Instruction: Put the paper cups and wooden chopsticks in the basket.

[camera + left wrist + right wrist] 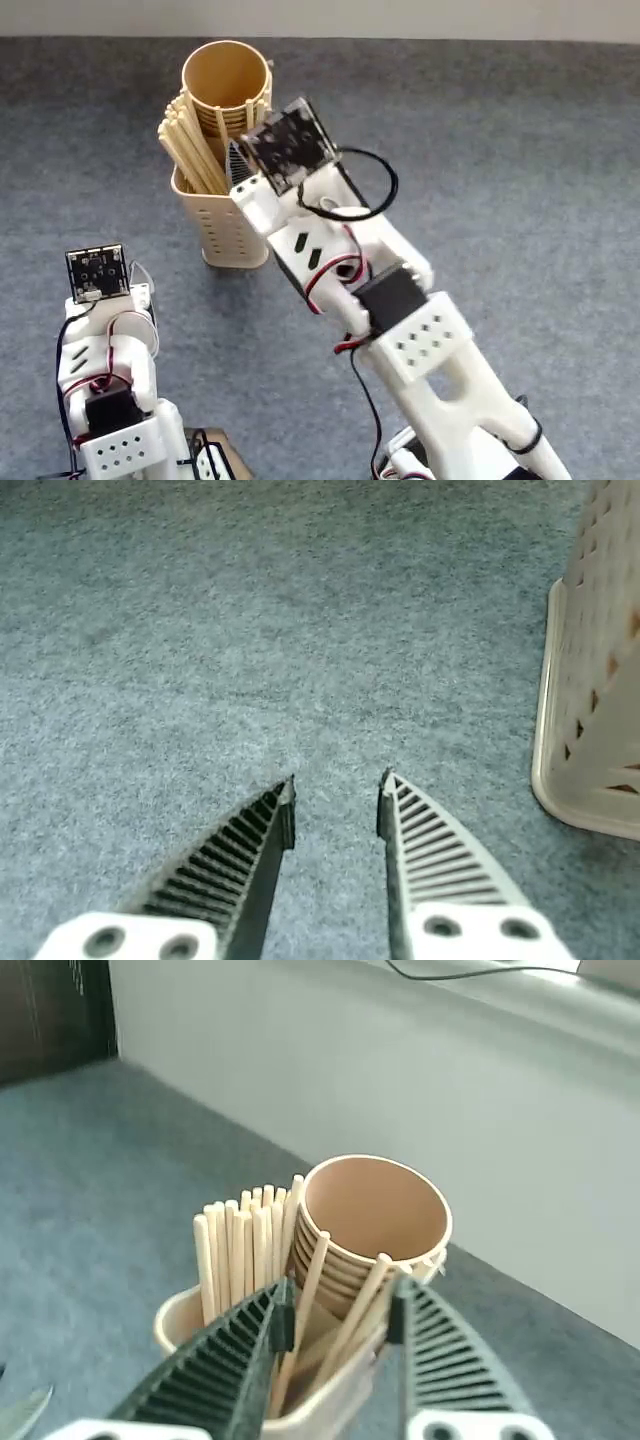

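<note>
Stacked paper cups (375, 1210) and wooden chopsticks (232, 1250) stand in the basket (232, 235), right gripper (340, 1295) over its rim, fingers closing, left gripper (335, 805) parked nearby, fingers apart, empty.

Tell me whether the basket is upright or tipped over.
Upright: the basket stands on its base, stacked paper cups and chopsticks sticking up out of its top.

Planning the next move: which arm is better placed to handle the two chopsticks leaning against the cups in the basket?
Right. The right jaws are closing at the basket, with the two leaning chopsticks seen between them. The left jaws hang open over bare carpet, low beside the basket's base.
</note>
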Motion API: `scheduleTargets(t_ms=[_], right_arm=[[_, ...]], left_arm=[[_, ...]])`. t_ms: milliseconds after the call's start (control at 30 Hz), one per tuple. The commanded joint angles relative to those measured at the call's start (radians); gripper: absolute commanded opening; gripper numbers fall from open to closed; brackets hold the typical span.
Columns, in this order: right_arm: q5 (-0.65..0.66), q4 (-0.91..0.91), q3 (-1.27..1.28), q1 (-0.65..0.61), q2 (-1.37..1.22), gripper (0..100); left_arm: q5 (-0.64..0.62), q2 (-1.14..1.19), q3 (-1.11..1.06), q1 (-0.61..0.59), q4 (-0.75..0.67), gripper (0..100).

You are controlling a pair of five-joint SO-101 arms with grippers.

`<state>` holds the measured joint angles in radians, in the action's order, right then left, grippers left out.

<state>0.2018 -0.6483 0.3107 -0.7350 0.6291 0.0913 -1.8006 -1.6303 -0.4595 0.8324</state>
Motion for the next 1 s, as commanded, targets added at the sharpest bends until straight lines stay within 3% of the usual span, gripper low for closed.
scheduleTargets(t_ms=[0,133,300,633,800,967], right_arm=[[0.023,-0.426,-0.282,0.039,0.028,0.1],[0.005,-0.659,-0.361,0.111,0.084,0.5],[-0.075,-0.74,-0.185,0.24,0.237,0.5],[-0.075,-0.163,0.967,0.509,0.869,0.5],[-0.075,-0.193,1.354,0.602,1.224,0.5],[-0.078,-0.217,1.455,0.696,1.147,0.5]], left_arm=[[-0.014,-0.013,0.134,0.015,0.031,15],[-0.009,-0.015,0.283,0.087,0.16,15],[-0.008,-0.015,0.297,0.197,0.239,15],[-0.006,-0.015,0.038,0.329,0.209,15],[-0.006,-0.012,-0.067,0.354,0.057,15],[-0.008,-0.013,-0.065,0.354,0.054,15]])
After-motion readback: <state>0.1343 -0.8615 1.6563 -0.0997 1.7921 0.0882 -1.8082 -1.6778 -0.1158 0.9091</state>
